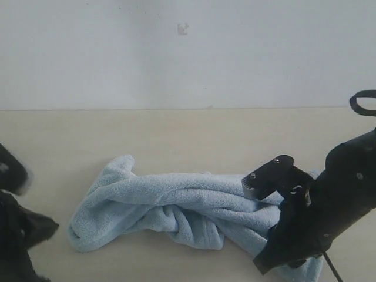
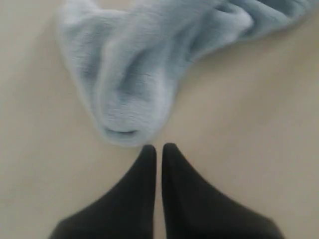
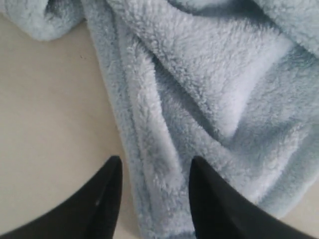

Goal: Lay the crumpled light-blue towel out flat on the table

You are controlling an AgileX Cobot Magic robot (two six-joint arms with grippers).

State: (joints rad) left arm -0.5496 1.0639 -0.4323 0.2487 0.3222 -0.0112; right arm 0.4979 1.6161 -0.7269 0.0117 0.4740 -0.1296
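The fluffy pale-blue terry towel (image 1: pixel 176 205) lay bunched in twisted folds on the smooth beige worktop (image 1: pixel 176 135). The left gripper (image 2: pixel 158 149), jaws together, sat just beside one rounded end. The right gripper (image 3: pixel 157 162), jaws apart, straddled a hemmed edge.

You have bare desk (image 1: pixel 176 135) behind and left of the towel (image 1: pixel 170 205); the right arm (image 1: pixel 335 200) crowds its right end.

No words or numbers can be read on the towel (image 1: pixel 176 197) or the table (image 1: pixel 176 135). The wall (image 1: pixel 88 53) has one small grey mark (image 1: pixel 183 28), too blurry to read.
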